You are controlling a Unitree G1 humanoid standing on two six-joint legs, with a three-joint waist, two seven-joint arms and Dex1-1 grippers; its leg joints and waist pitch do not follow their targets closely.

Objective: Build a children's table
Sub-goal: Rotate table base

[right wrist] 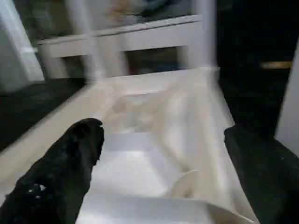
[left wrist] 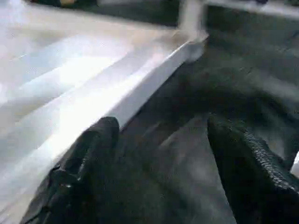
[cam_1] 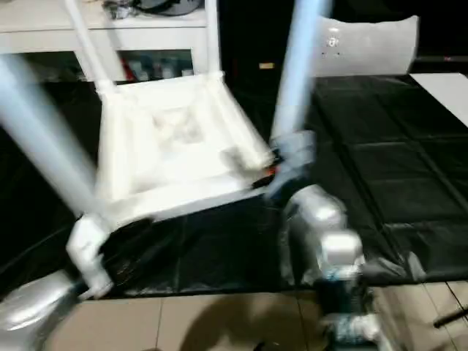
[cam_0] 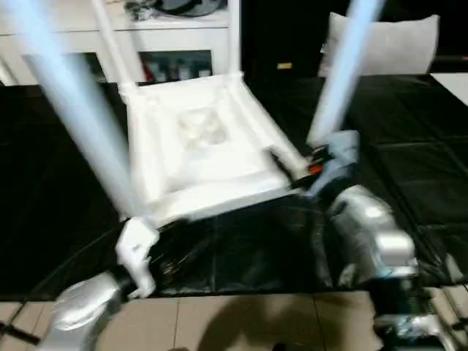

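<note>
With table [cam_0: 197, 139] upside down on black mat [cam_0: 409, 139], four legs up, both grippers wide, empty: left [left wrist: 161, 163] beside rim, right [right wrist: 159, 163] over underside (risk: bumped leg tips table).

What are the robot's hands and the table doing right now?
Both grippers, left gripper and right gripper, open, empty. Table upside down, legs up. Nothing blocking.

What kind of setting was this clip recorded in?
Likely an indoor lab or workroom: a tiled floor, black mats laid as a work area, and a white shelf unit with cluttered items behind the upturned table.
</note>
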